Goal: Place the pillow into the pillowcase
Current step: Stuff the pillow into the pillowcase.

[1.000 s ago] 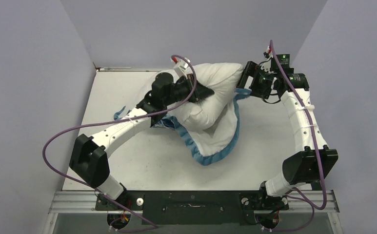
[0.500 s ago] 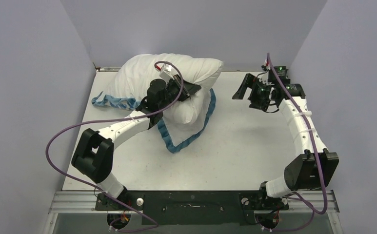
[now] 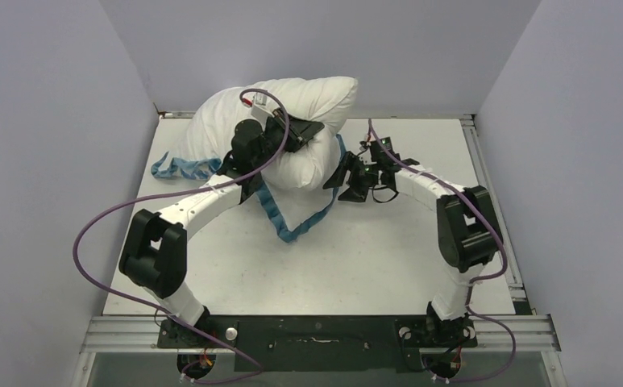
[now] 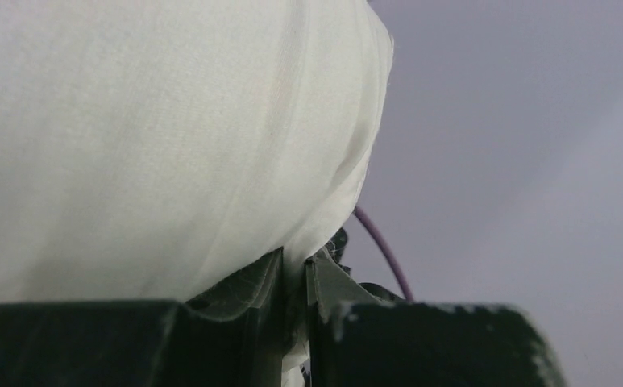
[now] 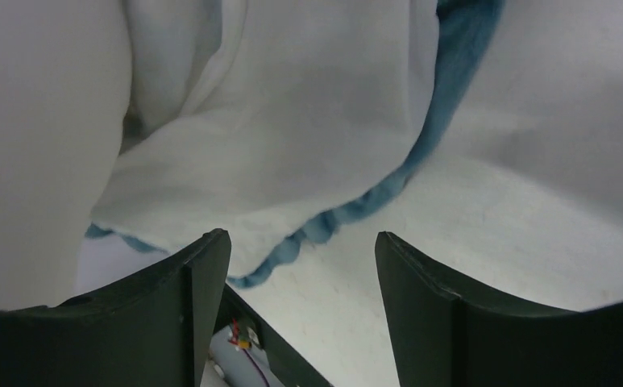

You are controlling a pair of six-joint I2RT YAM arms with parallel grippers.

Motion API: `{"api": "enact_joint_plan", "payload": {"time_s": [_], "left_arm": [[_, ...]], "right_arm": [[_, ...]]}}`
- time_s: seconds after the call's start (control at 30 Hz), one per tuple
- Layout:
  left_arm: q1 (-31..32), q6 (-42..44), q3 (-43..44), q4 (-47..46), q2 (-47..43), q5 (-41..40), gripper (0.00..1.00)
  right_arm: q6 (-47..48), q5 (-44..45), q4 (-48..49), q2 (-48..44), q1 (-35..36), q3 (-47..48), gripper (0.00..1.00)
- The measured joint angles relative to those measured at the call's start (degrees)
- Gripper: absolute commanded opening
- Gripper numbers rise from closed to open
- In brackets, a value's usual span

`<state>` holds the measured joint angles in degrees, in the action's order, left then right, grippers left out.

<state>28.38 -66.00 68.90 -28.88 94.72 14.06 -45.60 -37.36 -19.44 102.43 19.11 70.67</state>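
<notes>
The pillow [image 3: 300, 101] is a plump white cushion raised at the back of the table, leaning toward the back wall. My left gripper [image 3: 308, 133] is shut on a fold of its white fabric [image 4: 211, 145], pinched between the fingers [image 4: 267, 282]. The pillowcase [image 3: 296, 218] hangs and lies under it, white inner face up. Its blue ruffled edge runs down to a point at the front, and another blue part [image 3: 180, 167] shows at the left. My right gripper [image 3: 336, 179] stands open, low over the table, right at the pillowcase's blue edge [image 5: 348, 214]. Nothing is between its fingers.
The white table [image 3: 388, 258] is boxed in by grey walls at the back, left and right. The pillow touches the back wall near the left corner. Both arms reach in toward the table's back middle, with purple cables [image 3: 98, 234] looping beside them.
My left arm has carried the pillow left and toward the back wall, dragging the pillowcase along. My right arm has swung in from the far right and down to the pillowcase's edge.
</notes>
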Motion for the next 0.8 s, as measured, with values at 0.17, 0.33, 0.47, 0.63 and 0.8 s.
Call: {"api": "enact_joint_plan", "payload": {"time_s": [0.17, 0.33, 0.47, 0.63, 0.8], "left_arm": [[-0.8, -2.5, 0.0, -1.0, -0.5, 0.2, 0.0], [-1.8, -4.3, 0.0, -1.3, -1.9, 0.1, 0.0], [-2.5, -4.8, 0.1, -1.2, -3.0, 0.1, 0.0], [-3.1, -5.2, 0.5, -0.9, -3.6, 0.1, 0.0], [-3.4, -5.3, 0.5, -0.9, -3.7, 0.1, 0.0]], "right_arm": [[-7.9, -1.0, 12.2, 9.7, 0.9, 0.5, 0.54], [-16.8, -1.6, 24.4, 18.9, 1.2, 2.0, 0.54], [-21.6, -1.9, 31.6, 21.9, 1.2, 4.2, 0.57], [-22.3, -1.5, 33.1, 22.1, 1.0, 6.3, 0.83], [-15.2, 1.3, 23.5, 16.7, -0.4, 6.6, 0.77]]}}
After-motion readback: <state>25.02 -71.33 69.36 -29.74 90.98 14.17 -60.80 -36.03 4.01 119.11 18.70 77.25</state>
